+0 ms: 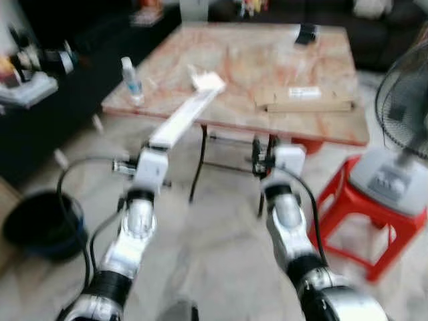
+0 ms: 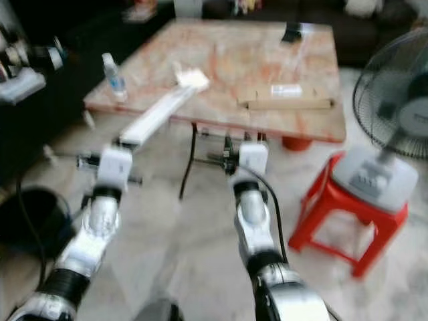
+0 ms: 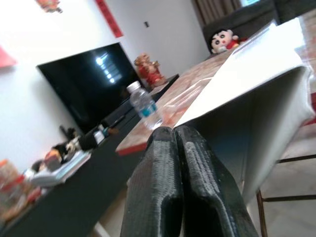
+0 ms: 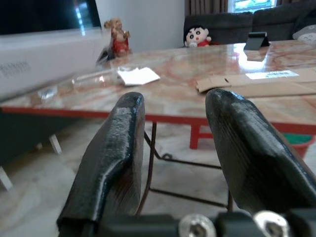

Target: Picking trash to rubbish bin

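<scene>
A long white carton (image 1: 182, 118) reaches from my left gripper (image 3: 174, 136) up over the near edge of the marble table (image 1: 267, 60). That gripper's fingers are pressed together at the carton's near end, and the carton's open side (image 3: 256, 113) lies right beside them. My right gripper (image 4: 175, 106) is open with nothing between its fingers, held just short of the table's front edge (image 1: 262, 152). A black round bin (image 1: 40, 224) stands on the floor at the far left, beside my left arm.
On the table are a plastic water bottle (image 1: 132, 80), a flat brown cardboard box (image 1: 307, 100), a white paper (image 4: 139, 75) and a dark phone (image 1: 305, 33). A red stool (image 1: 354, 207) and a standing fan (image 1: 404, 114) are at the right. A dark TV cabinet runs along the left.
</scene>
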Robot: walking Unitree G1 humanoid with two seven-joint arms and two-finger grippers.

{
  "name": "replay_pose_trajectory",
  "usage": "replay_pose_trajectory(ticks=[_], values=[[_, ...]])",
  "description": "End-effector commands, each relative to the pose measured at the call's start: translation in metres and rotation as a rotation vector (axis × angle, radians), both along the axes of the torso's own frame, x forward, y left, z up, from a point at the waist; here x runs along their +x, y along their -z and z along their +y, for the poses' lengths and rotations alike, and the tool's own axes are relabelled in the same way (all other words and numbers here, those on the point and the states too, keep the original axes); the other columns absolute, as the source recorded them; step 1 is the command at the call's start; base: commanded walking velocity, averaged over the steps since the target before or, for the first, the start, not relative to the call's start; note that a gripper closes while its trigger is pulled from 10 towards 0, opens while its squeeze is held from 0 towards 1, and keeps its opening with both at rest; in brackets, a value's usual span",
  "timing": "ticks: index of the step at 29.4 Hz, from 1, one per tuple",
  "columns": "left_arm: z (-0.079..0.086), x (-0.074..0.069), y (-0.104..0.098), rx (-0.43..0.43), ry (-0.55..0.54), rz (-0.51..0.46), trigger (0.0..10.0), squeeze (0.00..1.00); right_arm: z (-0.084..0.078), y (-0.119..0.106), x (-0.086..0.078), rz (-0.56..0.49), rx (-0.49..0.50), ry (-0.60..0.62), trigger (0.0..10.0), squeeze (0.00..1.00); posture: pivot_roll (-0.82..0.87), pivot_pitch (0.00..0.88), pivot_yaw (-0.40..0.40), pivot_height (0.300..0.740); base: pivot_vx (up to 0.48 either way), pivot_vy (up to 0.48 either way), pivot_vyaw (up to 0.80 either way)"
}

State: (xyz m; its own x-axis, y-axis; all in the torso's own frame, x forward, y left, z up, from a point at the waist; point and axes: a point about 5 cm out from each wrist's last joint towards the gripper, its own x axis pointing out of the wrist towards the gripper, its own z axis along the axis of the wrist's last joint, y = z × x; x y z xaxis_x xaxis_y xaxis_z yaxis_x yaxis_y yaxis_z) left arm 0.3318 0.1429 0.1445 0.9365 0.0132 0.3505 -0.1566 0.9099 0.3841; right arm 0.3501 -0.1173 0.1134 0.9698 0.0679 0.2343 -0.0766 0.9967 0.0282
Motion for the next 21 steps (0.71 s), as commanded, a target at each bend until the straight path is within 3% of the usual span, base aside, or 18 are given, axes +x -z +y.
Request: replay_pose_trajectory(ticks=[1, 3, 6, 9, 11, 14, 17, 21], values=[[0.006, 0.003, -0.002, 0.002, -0.007, 0.007, 10.0, 0.00, 0.002, 0.002, 0.001, 0.022, 0.007, -0.007, 10.0, 0.00, 0.10, 0.088, 0.020, 0.740, 0.000, 0.000, 0.00], [0.010, 0.002, 0.006, -0.004, 0.000, 0.043, 10.0, 0.00, -0.001, 0.010, -0.001, 0.064, 0.007, -0.001, 10.0, 0.00, 0.10, 0.088, 0.016, 0.740, 0.000, 0.000, 0.00], [0.031, -0.004, 0.038, -0.084, -0.007, 0.203, 10.0, 0.00, -0.011, 0.049, -0.015, 0.269, 0.010, 0.011, 10.0, 0.00, 0.10, 0.081, 0.008, 0.740, 0.000, 0.000, 0.00], [0.038, -0.008, 0.047, -0.084, -0.019, 0.238, 10.0, 0.00, -0.014, 0.058, -0.021, 0.309, 0.014, 0.014, 10.0, 0.00, 0.10, 0.075, 0.007, 0.740, 0.000, 0.000, 0.00], [0.055, -0.018, 0.073, -0.106, -0.074, 0.351, 10.0, 0.00, -0.023, 0.083, -0.036, 0.431, 0.040, 0.032, 10.0, 0.00, 0.11, 0.066, 0.009, 0.740, 0.000, 0.000, 0.00], [0.070, -0.030, 0.097, -0.109, -0.148, 0.459, 10.0, 0.00, -0.029, 0.102, -0.050, 0.528, 0.026, 0.058, 10.0, 0.00, 0.11, 0.068, 0.011, 0.740, 0.000, 0.000, 0.00], [0.086, -0.044, 0.116, -0.102, -0.197, 0.547, 10.0, 0.00, -0.035, 0.120, -0.065, 0.623, 0.036, 0.079, 10.0, 0.00, 0.12, 0.093, 0.001, 0.740, 0.000, 0.000, 0.00], [0.100, -0.055, 0.127, -0.104, -0.255, 0.593, 10.0, 0.00, -0.035, 0.130, -0.074, 0.679, 0.026, 0.065, 10.0, 0.00, 0.13, 0.121, -0.007, 0.740, 0.000, 0.000, 0.00]])
